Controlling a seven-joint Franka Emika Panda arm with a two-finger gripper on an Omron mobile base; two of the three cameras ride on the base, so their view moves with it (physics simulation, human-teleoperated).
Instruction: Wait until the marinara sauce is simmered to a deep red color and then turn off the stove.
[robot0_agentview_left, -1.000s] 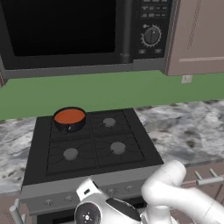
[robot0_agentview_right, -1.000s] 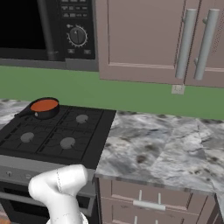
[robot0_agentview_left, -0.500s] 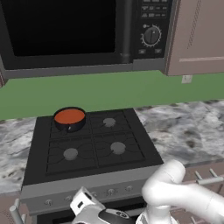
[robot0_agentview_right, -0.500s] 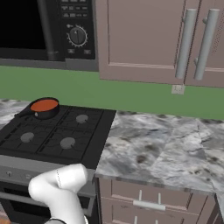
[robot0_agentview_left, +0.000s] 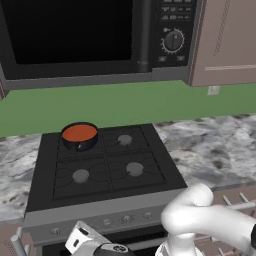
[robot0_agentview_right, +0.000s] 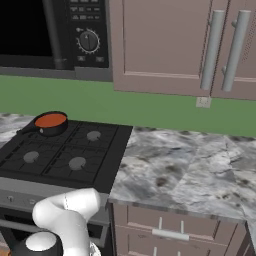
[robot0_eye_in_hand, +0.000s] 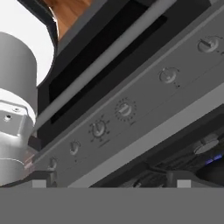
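While the sauce (robot0_agentview_left: 79, 133) sits orange-red at the stove's (robot0_agentview_left: 102, 170) ten o'clock burner, the end effector waits open near the knobs (robot0_eye_in_hand: 124, 109) (small, stiff; pinch the rim).

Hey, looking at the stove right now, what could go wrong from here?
The front panel carries six similar knobs close together, so the tool might turn one that does not feed the back-left burner under the pot. The marinara sauce looks orange-red rather than deep red, so switching off now could be too early. The arm sits low in front of the stove near the oven handle and may bump it.
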